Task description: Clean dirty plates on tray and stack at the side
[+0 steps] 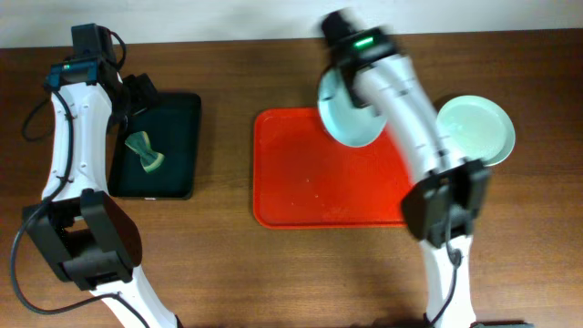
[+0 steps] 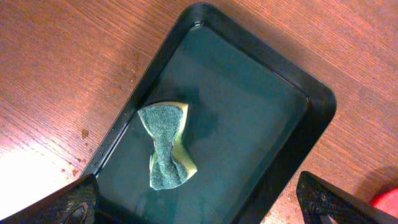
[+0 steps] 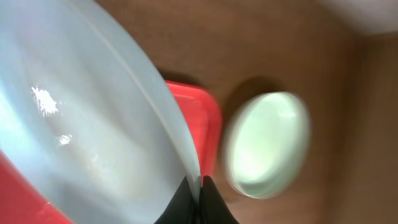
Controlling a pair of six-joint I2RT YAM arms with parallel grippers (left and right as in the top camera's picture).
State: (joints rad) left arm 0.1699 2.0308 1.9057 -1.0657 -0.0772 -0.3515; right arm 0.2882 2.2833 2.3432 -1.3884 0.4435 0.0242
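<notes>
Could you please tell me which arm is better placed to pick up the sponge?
Left: left fingers hang open over the sponge in the black tray; right fingers grip a plate.

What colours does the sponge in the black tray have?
The sponge is dark green with a yellow layer; the left wrist view shows it best.

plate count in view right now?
2 plates. One in the right gripper above the tray; one on the table right of it, possibly a stack. The right arm may hide more.
</notes>
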